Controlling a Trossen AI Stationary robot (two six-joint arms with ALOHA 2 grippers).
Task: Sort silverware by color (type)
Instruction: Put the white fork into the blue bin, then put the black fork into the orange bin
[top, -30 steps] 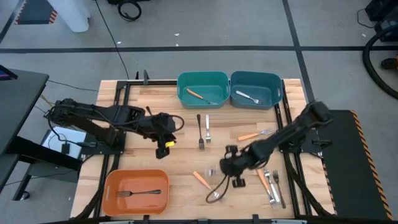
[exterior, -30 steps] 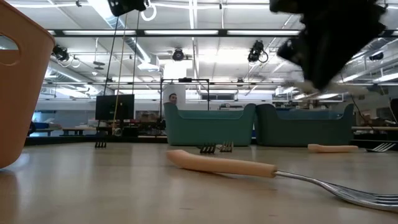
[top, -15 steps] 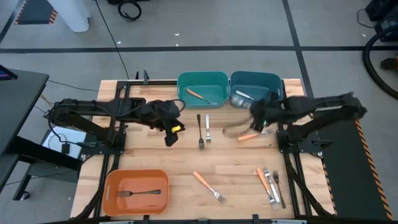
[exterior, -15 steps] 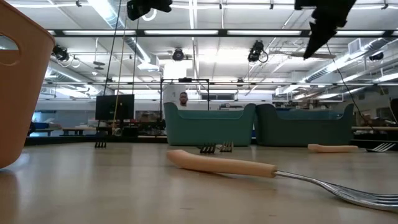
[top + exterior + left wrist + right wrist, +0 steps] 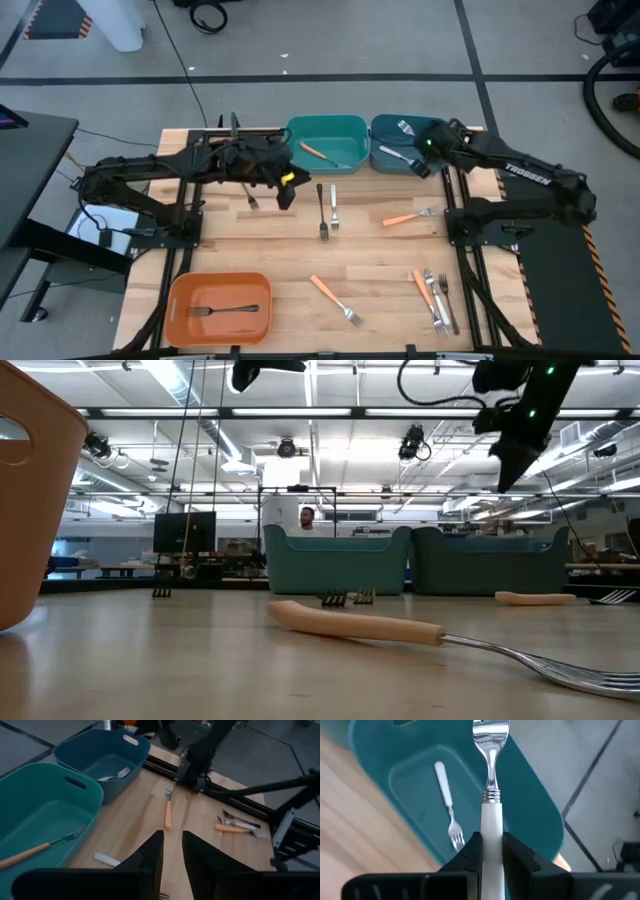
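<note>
My right gripper (image 5: 418, 138) hangs over the blue bin (image 5: 436, 160) and is shut on a shiny fork with a white handle (image 5: 491, 750). Its tines (image 5: 404, 127) jut toward the bin's far rim. Another silver fork (image 5: 447, 815) lies in that bin. My left gripper (image 5: 285, 197) hovers in front of the teal bin (image 5: 345, 128). Its fingers (image 5: 150, 860) stand a narrow gap apart with nothing between them. A dark fork (image 5: 322, 210) and a silver fork (image 5: 334, 205) lie flat just right of the left gripper. Another dark fork (image 5: 250, 198) lies left of it. My right gripper pinches the fork's white handle (image 5: 490, 827) between its two fingers, just behind the ringed neck. The fork runs along the fingers, tines pointing out beyond the tips. The fingers slant down from the table's right. The fork is lifted clear above the blue bin.
An orange-handled fork (image 5: 318, 152) lies in the teal bin. The orange bin (image 5: 180, 300) at the near left holds a dark fork (image 5: 225, 311). Orange-handled forks (image 5: 408, 217) (image 5: 335, 298) and a cluster of forks (image 5: 435, 295) lie on the table. A person (image 5: 307, 517) shows beyond the table.
My right gripper has swung fast from the table's near middle toward the far right and risen. It has rolled on the way and now holds the fork over the blue bin. My left gripper has moved toward the far edge, closer to the teal bin, and tipped nearer to level.
</note>
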